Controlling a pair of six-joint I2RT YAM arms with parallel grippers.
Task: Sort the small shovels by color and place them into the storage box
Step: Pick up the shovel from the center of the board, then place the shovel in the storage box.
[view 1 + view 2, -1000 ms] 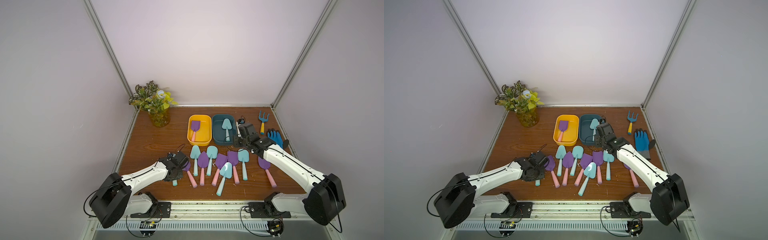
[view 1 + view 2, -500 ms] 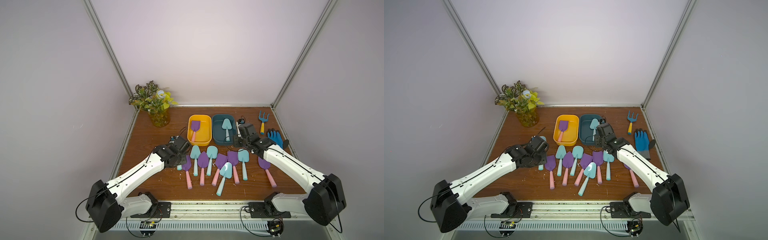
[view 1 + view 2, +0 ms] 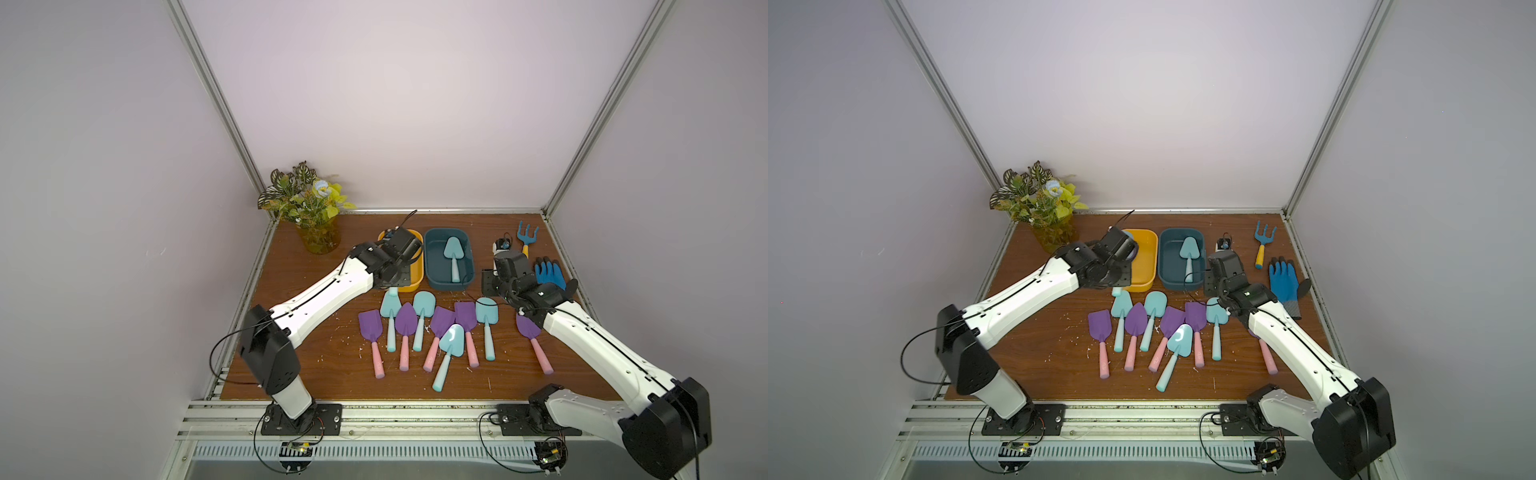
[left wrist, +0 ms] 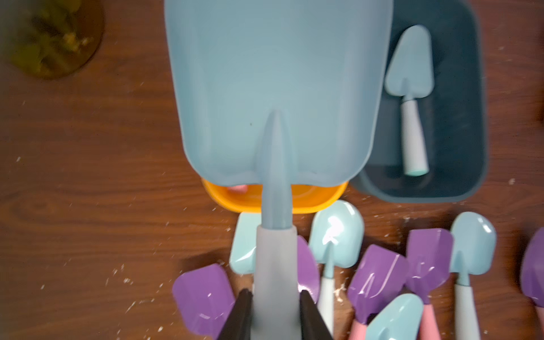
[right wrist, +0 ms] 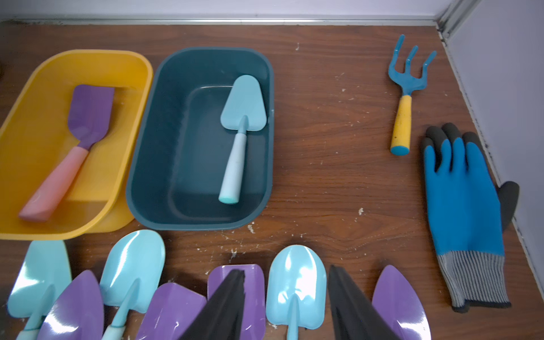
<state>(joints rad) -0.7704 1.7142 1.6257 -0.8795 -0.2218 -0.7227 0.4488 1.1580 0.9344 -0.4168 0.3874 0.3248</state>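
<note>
We show a wooden table [image 3: 299,332] worked by two arms. The left arm [image 3: 324,299] reaches over the yellow bin [image 5: 88,54]. Its left gripper [image 4: 275,297] pinches the pale handle of the held shovel [image 4: 276,88], whose light-blue blade hangs above that bin. The right gripper [image 5: 286,269] hovers with jaws apart, gripping nothing, over a round blue shovel [image 5: 297,297]. The yellow bin contains one purple shovel [image 5: 88,114]. Just beside it, the teal bin [image 5: 176,147] contains one pointed blue shovel [image 5: 243,106]. A blue glove [image 5: 462,200] lies near the right wall. The loose shovels [image 3: 465,316] lie in front of the bins. A rake [image 5: 404,88] lies behind the glove.
</note>
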